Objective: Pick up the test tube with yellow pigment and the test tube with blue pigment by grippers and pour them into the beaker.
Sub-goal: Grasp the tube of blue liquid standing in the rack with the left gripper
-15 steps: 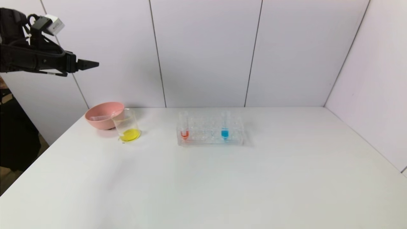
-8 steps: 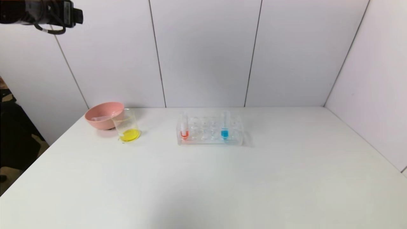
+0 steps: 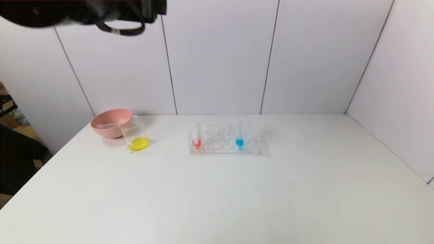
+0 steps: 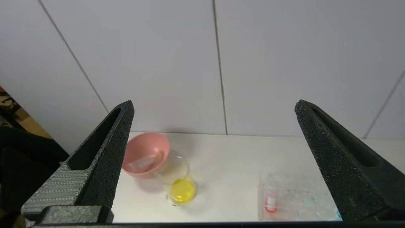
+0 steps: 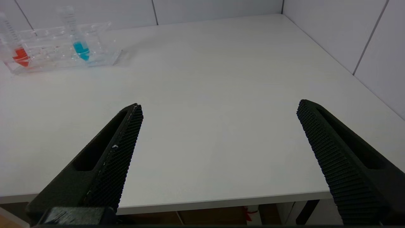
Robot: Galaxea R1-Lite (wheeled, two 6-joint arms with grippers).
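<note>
The beaker [image 3: 137,135] stands at the back left of the table with yellow liquid in its bottom; it also shows in the left wrist view [image 4: 178,186]. The test tube with blue pigment [image 3: 239,135] stands upright in the clear rack [image 3: 223,149]; it also shows in the right wrist view [image 5: 79,47]. No tube with yellow liquid shows; a clear tube [image 3: 105,126] lies in the pink bowl. My left gripper [image 4: 214,104] is open and empty, high above the table's left. My right gripper [image 5: 220,104] is open and empty over the table's front edge.
A pink bowl [image 3: 101,120] touches the beaker's far left side. A tube with orange-red liquid [image 3: 196,137] stands at the rack's left end. My left arm [image 3: 84,13] crosses the head view's top left. White walls close the back and right.
My left arm has risen and swung to the right along the top of the head view. Nothing on the table has moved.
</note>
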